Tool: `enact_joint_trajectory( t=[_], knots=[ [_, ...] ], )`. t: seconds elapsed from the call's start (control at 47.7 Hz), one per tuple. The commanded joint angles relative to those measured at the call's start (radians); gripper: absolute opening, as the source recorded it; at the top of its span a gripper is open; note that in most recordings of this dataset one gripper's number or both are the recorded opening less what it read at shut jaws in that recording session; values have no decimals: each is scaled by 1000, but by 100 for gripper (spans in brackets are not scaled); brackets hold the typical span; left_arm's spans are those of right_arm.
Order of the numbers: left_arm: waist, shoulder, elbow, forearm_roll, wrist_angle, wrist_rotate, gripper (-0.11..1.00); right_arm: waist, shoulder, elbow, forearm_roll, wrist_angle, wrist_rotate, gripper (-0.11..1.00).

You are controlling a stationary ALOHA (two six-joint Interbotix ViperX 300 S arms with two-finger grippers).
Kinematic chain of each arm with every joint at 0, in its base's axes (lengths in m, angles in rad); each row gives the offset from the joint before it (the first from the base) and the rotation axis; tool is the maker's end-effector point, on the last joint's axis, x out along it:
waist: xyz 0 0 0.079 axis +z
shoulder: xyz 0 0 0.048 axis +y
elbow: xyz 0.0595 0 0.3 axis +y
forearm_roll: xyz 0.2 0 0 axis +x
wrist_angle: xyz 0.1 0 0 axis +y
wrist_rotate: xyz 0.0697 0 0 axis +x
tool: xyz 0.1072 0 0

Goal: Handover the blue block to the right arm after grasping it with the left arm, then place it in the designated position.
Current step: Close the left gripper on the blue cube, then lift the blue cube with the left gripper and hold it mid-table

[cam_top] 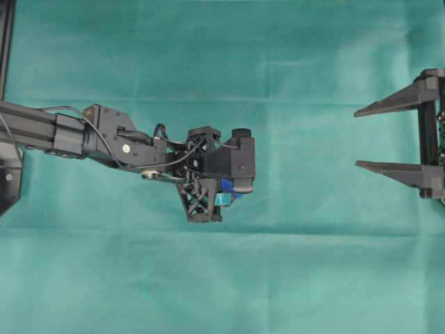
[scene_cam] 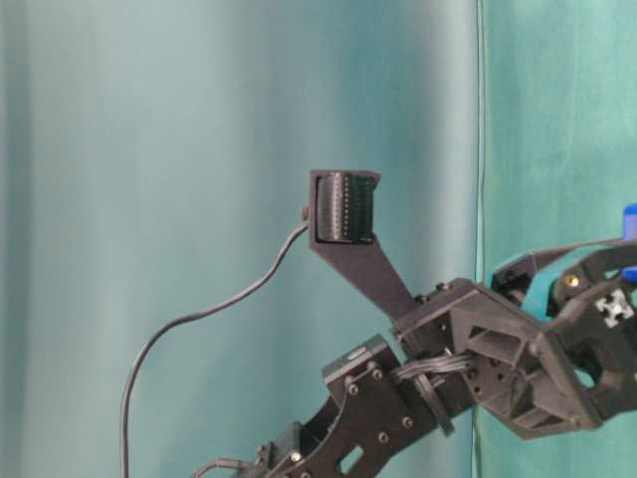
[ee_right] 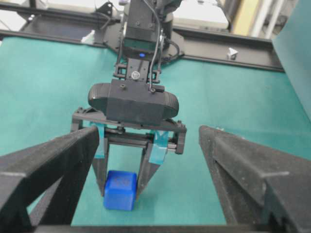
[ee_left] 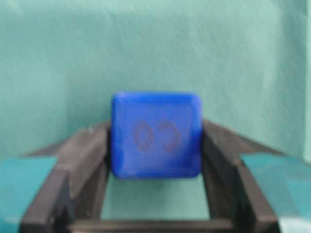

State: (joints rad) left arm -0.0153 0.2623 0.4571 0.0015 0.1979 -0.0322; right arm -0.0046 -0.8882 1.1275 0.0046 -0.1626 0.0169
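The blue block [ee_left: 155,141] sits between the teal-padded fingers [ee_left: 82,160] of my left gripper [ee_right: 120,187], and both inner faces press on its sides. Its base rests on or just above the green cloth [ee_right: 218,97]. From overhead, the left wrist hides most of the block [cam_top: 227,186]. My right gripper [cam_top: 357,139] stands wide open at the right edge, well apart from the block and pointing toward it, with nothing between its plain black fingers [ee_right: 243,165]. The designated position does not show in any view.
Green cloth [cam_top: 222,56] covers the whole table and hangs as a backdrop. Black frame rails [ee_right: 233,43] run along the far side behind the left arm. Another rail [cam_top: 5,42] stands at the left edge. A loose cable [scene_cam: 179,329] arcs up from the left arm.
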Motion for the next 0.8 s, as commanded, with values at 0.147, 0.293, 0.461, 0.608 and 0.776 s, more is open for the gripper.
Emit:
enact_joint_trajectory(
  t=[0.147, 0.293, 0.461, 0.608, 0.776],
  knots=[
    [-3, -20, -6, 2, -5, -2, 47, -2, 5, -26, -2, -5, 0, 95],
    [-3, -20, -6, 2, -2, -3, 47, -2, 6, -26, -2, -5, -2, 95],
    [-3, -38, -6, 0, 0, -5, 47, -2, 6, -26, -2, -5, -2, 95],
    [-3, -67, -8, 2, 17, -5, 47, -2, 6, -26, -2, -5, -2, 95],
    [-3, -135, -23, 2, 84, -5, 47, 0, 6, -26, -2, -5, -2, 95]
  ],
)
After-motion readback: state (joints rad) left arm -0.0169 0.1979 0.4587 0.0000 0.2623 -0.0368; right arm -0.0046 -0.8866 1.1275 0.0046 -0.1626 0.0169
